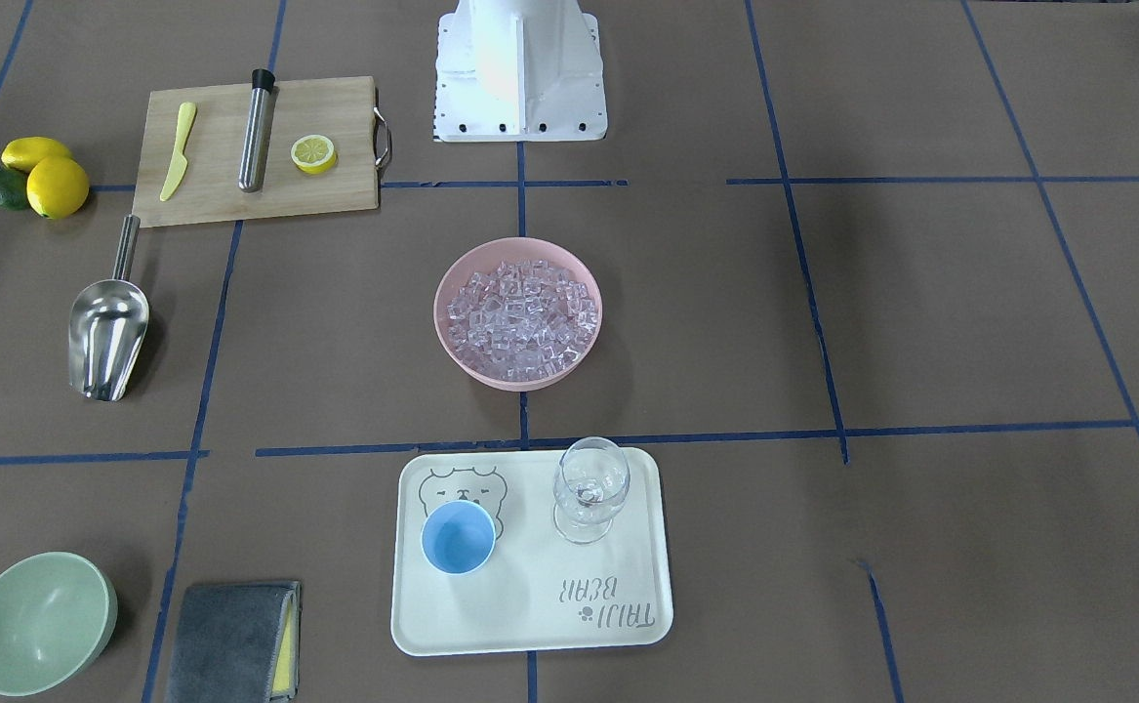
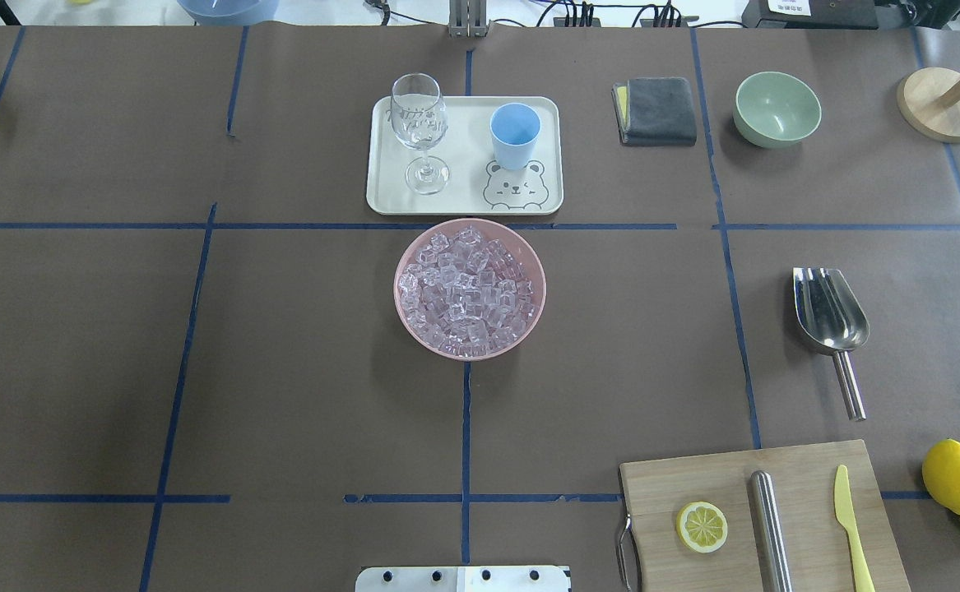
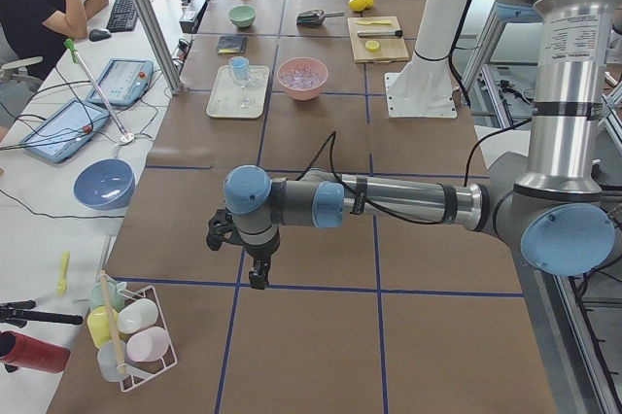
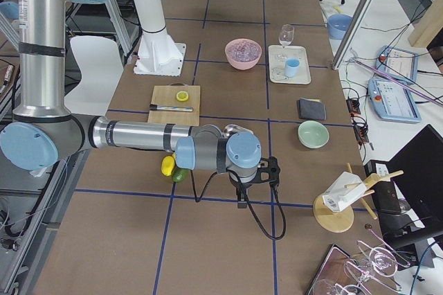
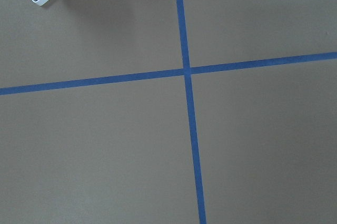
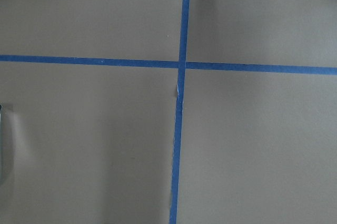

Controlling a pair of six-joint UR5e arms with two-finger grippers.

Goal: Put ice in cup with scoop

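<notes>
scoop [image 2: 830, 312] lying untouched, 3 o'clock of ice [image 2: 467, 292] overhead; r arm [image 4: 145, 135] needing handle grasp next; both jaws' state: open.

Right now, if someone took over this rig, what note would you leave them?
Left gripper hangs over bare table; jaws open. Right gripper: likewise open.
Scoop lies on the table at the robot's right, handle toward the robot, untouched.
Ice fills the pink bowl. Cup stands empty on the tray.
Done: nothing. Left: grasp scoop, load ice, tip it into cup.
</notes>
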